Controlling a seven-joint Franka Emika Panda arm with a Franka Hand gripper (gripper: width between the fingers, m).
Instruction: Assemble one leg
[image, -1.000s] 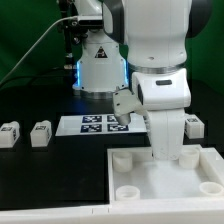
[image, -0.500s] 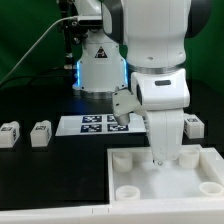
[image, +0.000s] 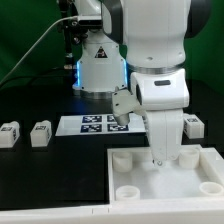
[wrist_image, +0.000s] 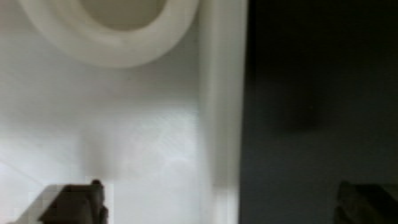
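— Leg (image: 41, 133), where? Quick.
— Loose on the counter (image: 50, 175), well clear of the big white panel (image: 150, 185), off toward the exterior view's left of it. Twin (image: 10, 134) is farther out the same way. Third leg (image: 194, 125) is behind the panel's far corner on the exterior view's right. None of them is touched.
— Hand (image: 158, 158)?
— Down at the panel's back edge. In the wrist view the hand (wrist_image: 222, 205) is spread wide with nothing pinched. One fingertip (wrist_image: 71, 205) hangs over the panel (wrist_image: 107, 120) and the other over bare counter, so it straddles the edge.
— Risk?
— It's over the wrong part for a leg pick. If it closes here it clamps the panel's edge, not a leg. If it drops lower, the inner finger likely jams onto the panel and tips or skids it.
— Socket (wrist_image: 125, 20)?
— Close to the panel edge, empty. If the panel gets shoved, the socket moves too, and seating a leg later is likely off.
— Contact right now?
— Can't tell, the wrist view is too blurry.
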